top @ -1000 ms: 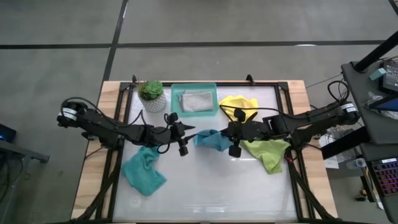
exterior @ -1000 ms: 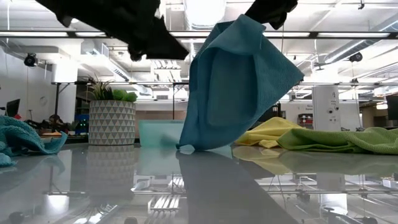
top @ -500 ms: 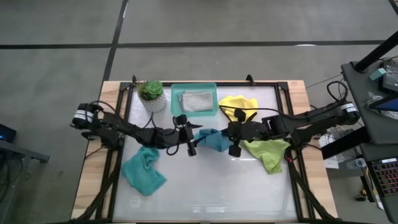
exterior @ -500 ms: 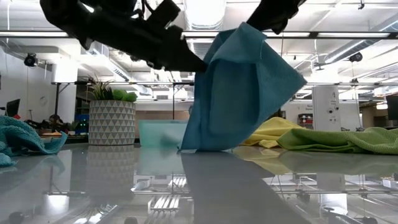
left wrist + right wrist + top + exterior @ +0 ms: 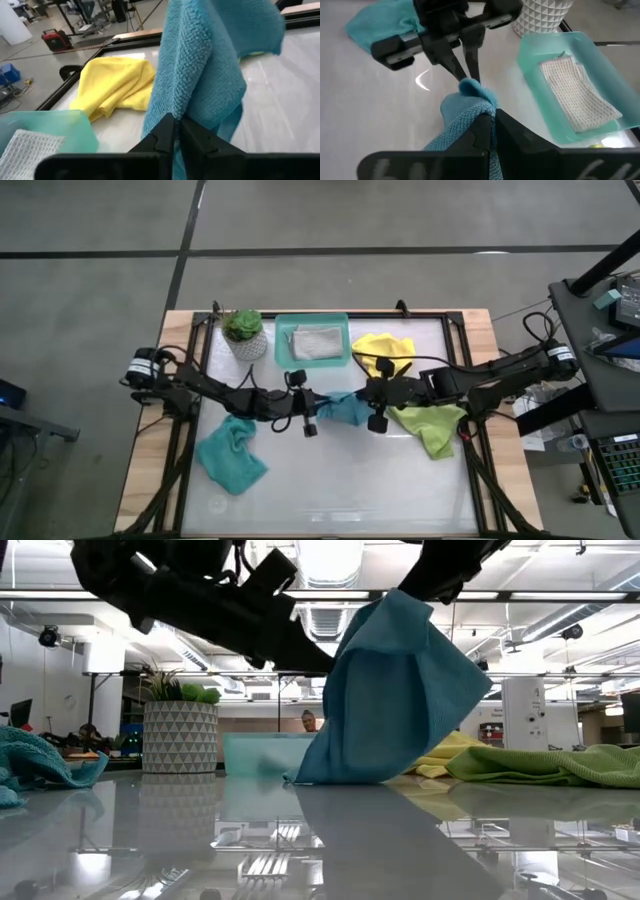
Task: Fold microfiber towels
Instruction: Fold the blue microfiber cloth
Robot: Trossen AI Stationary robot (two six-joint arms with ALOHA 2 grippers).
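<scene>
A teal-blue towel (image 5: 400,700) hangs over the middle of the table between my two grippers, its lower edge (image 5: 305,778) resting on the tabletop. My left gripper (image 5: 320,406) is shut on the towel's left side and my right gripper (image 5: 362,394) is shut on its top. A second teal-blue towel (image 5: 232,456) lies crumpled at the near left. The yellow towel (image 5: 385,350) and the lime green towel (image 5: 432,426) lie at the right. The light grey towel (image 5: 318,340) lies in the teal tray (image 5: 285,328). My left gripper pinches a bunched edge (image 5: 470,86) on the towel's left side between its two fingers (image 5: 165,131). The fingers come nearly level from the table's left. The cloth hangs past them toward the table. One layer or several, I cannot tell. My right gripper pinches the towel's upper part (image 5: 479,106) between its two fingers (image 5: 506,125), slanting down from the table's right. The towel hangs below the fingers in loose folds, with its lower edge on the table.
A potted plant (image 5: 245,332) stands at the far left beside the tray. The near middle of the white tabletop (image 5: 340,490) is free room. A black frame (image 5: 470,470) runs along the table's sides.
My left gripper has gone down and toward the table's right, up to the hanging towel, and has taken hold of its left side. The towel has sunk a little, so more of its lower edge lies on the table.
</scene>
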